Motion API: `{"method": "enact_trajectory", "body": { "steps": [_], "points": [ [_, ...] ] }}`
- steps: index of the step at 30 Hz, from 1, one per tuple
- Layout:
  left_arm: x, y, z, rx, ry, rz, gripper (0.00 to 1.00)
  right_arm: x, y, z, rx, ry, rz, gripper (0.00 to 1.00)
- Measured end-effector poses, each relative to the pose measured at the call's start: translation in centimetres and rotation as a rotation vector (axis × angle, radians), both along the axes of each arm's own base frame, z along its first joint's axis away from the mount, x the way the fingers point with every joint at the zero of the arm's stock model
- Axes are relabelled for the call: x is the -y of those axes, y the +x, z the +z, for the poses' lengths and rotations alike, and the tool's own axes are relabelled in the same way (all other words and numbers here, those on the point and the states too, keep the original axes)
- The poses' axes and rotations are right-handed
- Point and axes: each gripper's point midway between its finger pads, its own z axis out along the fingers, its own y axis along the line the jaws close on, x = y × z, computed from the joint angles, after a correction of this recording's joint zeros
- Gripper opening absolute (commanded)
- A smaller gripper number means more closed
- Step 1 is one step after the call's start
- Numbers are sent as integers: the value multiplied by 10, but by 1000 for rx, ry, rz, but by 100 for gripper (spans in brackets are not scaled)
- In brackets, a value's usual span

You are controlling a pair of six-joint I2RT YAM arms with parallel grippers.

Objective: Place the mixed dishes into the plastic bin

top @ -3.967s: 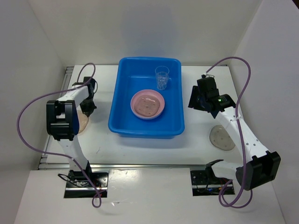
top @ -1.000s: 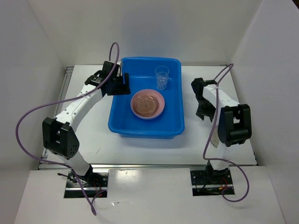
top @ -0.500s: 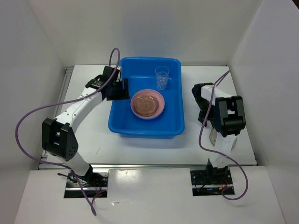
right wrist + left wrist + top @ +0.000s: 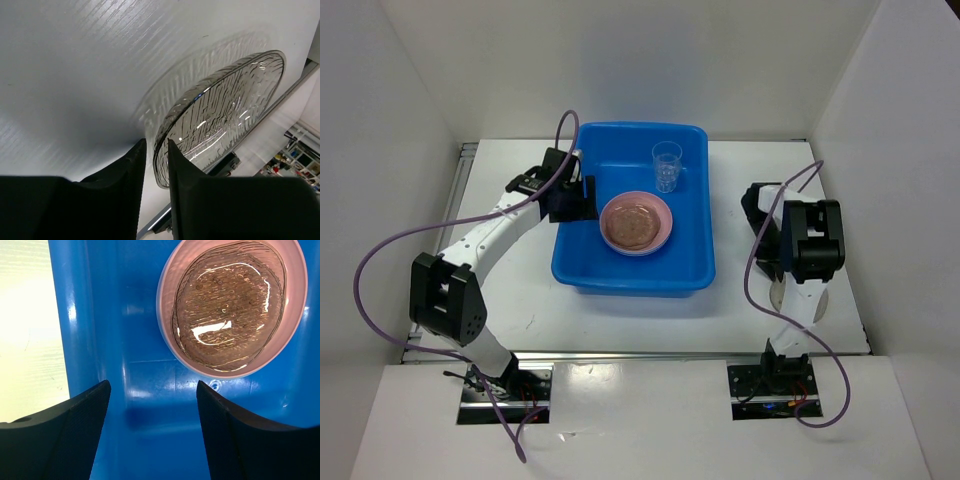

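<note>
While pink plate point(image 4: 165, 295), stacked clear dish point(image 4: 230, 305) and cup point(image 4: 667, 165) sit in the blue bin point(image 4: 620, 275) under the wide-open left gripper point(image 4: 152, 390), one clear plate point(image 4: 220, 105) is left on the table point(image 4: 620, 320), right gripper point(image 4: 156, 150) closing on its rim.

My left arm point(image 4: 485, 232) and right arm point(image 4: 812, 245) are white links with chunky black joints; a purple cable point(image 4: 360, 280) loops off each. My fingers point(image 4: 55, 440) are matte black wedges.

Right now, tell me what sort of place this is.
Probably a robot test cell: white walls box in a white table, and a cabled left arm and right arm flank a blue bin.
</note>
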Motion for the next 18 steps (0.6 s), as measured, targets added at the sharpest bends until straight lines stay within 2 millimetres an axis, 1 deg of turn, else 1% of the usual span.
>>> {"method": "enact_trajectory", "body": {
  "steps": [1,3,4,5,14,16,18],
  "points": [
    [0,0,0,1,0,0,77,0,-1,-2,-5,0,0,25],
    [0,0,0,0,1,0,77,0,-3,-4,-15,4,1,14],
    [0,0,0,0,1,1,77,-1,-3,-5,-18,7,1,3],
    [0,0,0,1,1,0,77,-1,-4,-6,-18,8,-1,1],
    [0,1,0,2,2,1,77,0,-4,-4,-19,6,6,1],
    [0,2,0,2,2,1,77,-1,3,0,3,10,11,1],
    [0,2,-1,0,3,0,77,-1,21,10,58,19,22,1]
  ]
}}
